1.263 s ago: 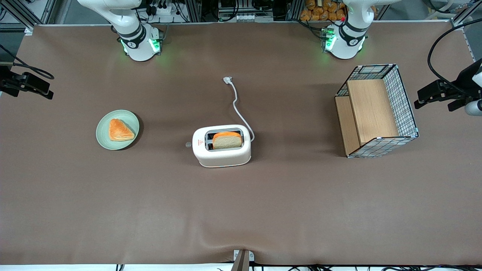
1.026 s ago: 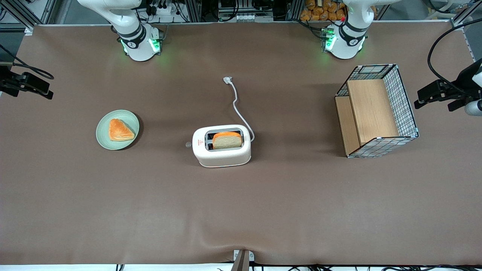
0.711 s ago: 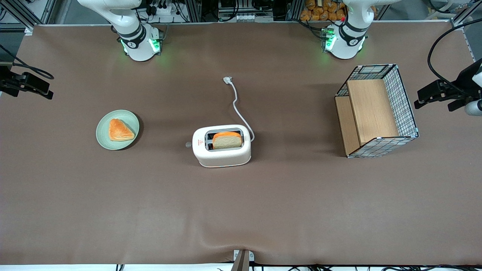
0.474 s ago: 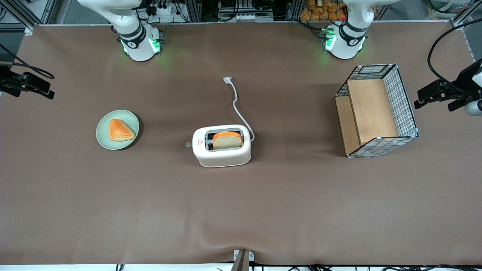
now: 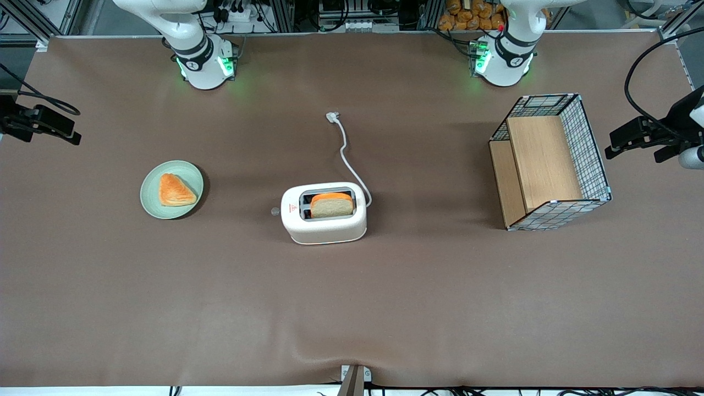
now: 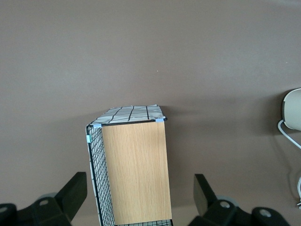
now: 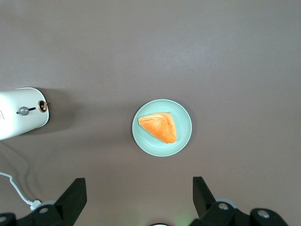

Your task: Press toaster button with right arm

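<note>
In the front view, the toaster (image 5: 324, 213) is sitting near the middle of the brown table (image 5: 352, 308), with a slice of bread (image 5: 331, 205) standing up out of one of its top slots. The toaster button (image 5: 275, 211) is jutting from the toaster's narrow end, the end facing the working arm's side of the table. A white cord (image 5: 347, 155) is trailing from the toaster's other end, farther from the camera, and finishing in a plug (image 5: 332, 116). Toward the working arm's end, a green plate (image 5: 154, 201) is carrying a triangular pastry (image 5: 175, 190) — well apart from the toaster. Toward the parked arm's end, a wire-mesh wooden basket (image 5: 550, 162) is lying on the table. The right arm (image 5: 184, 33) is rising from its base, and its gripper (image 5: 39, 122) is hovering over the table edge at the working arm's end, well apart from the button.

In the left wrist view, the basket (image 6: 129, 172) is lying below the camera, and a bit of the toaster (image 6: 293, 109) is showing at the frame's edge.

In the right wrist view, the gripper (image 7: 140, 200) is hanging high over the table with its jaws spread wide apart, holding nothing. The plate (image 7: 185, 117) with the pastry (image 7: 159, 126) is lying below it, and the toaster (image 7: 19, 113) is showing its narrow end, where the grey button (image 7: 23, 110) is sticking out — nothing touching it.
</note>
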